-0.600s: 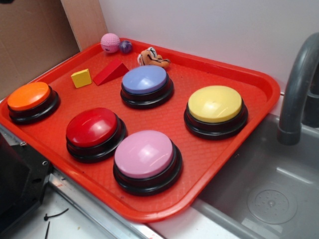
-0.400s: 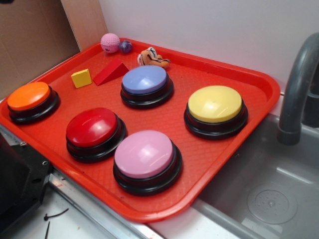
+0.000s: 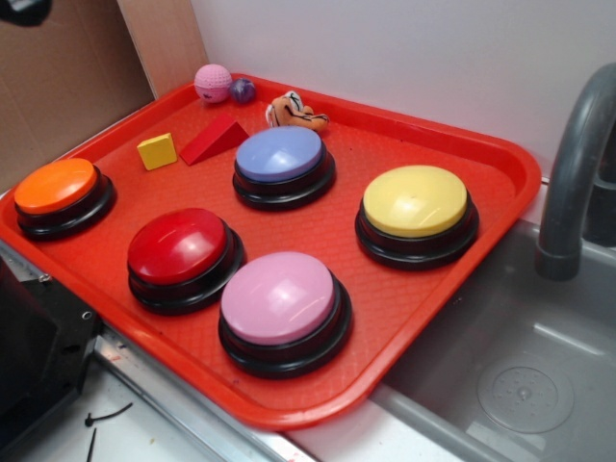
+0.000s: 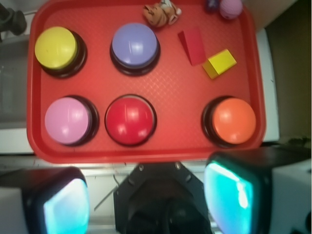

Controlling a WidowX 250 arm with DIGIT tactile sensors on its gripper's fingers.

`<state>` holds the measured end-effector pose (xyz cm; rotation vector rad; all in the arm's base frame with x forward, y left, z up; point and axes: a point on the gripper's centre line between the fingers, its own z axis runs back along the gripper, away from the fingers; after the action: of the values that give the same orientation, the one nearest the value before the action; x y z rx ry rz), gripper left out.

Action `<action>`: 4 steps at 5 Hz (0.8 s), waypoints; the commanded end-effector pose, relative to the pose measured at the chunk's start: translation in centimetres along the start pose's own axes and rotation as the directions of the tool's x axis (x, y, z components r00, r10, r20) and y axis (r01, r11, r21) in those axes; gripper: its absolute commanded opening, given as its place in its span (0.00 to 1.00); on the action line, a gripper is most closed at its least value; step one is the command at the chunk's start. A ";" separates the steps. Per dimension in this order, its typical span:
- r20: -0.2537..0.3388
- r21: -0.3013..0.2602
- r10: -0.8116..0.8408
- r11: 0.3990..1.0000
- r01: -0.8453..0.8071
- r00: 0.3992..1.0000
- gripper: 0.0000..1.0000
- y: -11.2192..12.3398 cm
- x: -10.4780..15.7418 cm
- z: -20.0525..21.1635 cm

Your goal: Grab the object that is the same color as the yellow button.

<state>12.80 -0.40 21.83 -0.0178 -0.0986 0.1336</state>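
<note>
We see a red tray (image 3: 500, 159) holding a small yellow cube (image 3: 157, 151) beside a red wedge (image 3: 214, 140) at its back left, well apart from the yellow button (image 3: 416, 201), while our end effector (image 4: 146, 197) hangs spread and empty.

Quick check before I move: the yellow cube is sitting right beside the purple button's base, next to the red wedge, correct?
Not quite. The yellow cube sits next to the red wedge, but clear of the purple button; the wedge lies between them, as the exterior view shows.
</note>
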 end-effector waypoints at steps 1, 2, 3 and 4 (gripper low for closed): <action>0.065 -0.062 0.244 0.969 -0.240 0.968 1.00 3.7 2.4 -3.8; 0.075 -0.007 0.332 0.943 -0.333 0.940 1.00 5.7 4.0 -6.4; 0.133 -0.012 0.440 0.897 -0.443 0.888 1.00 7.1 5.3 -9.4; 0.208 0.022 0.550 0.824 -0.566 0.809 1.00 8.4 6.3 -11.6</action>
<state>18.91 8.31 9.87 0.0538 -0.2480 0.7552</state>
